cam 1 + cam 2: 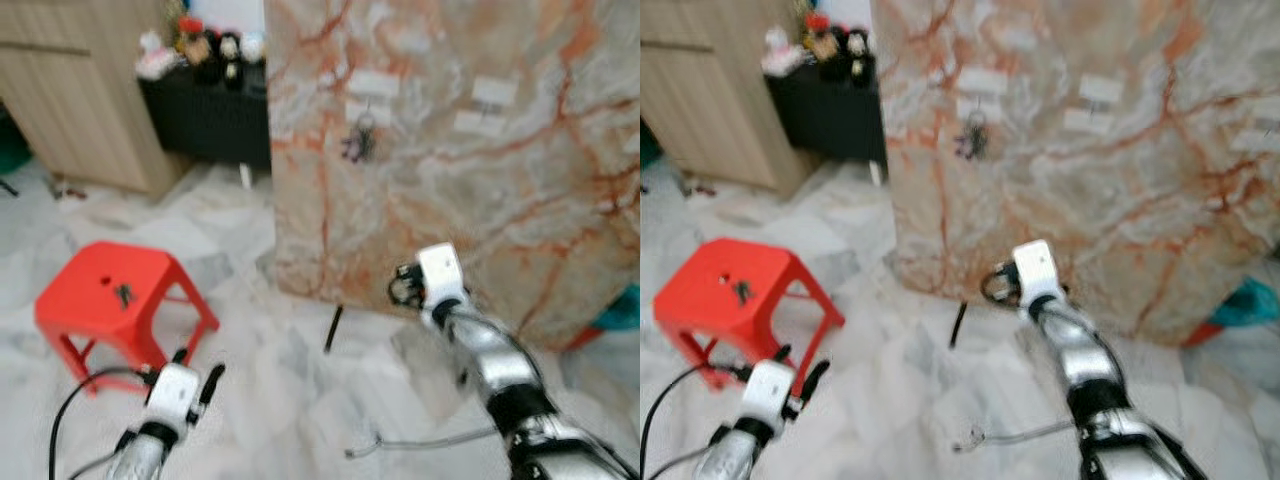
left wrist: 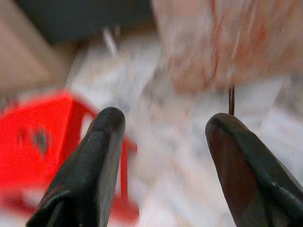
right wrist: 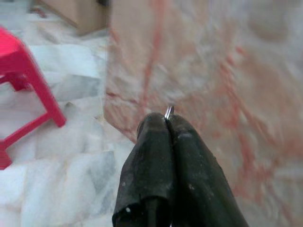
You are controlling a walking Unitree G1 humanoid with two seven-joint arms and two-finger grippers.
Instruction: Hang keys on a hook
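The right gripper (image 3: 166,124) pinches a thin metal sliver before the marble wall (image 1: 450,180). The left gripper (image 2: 163,137) gapes wide near the red stool (image 1: 105,295).

I'm looking at a lived-in home: pale marble floor (image 1: 260,380), a veined marble wall (image 1: 480,150) with keys (image 1: 358,140) hanging on it, a red plastic stool (image 1: 115,300), a wooden cabinet (image 1: 80,90) and figurines (image 1: 205,45) (blurred) on a dark sideboard (image 1: 205,120).
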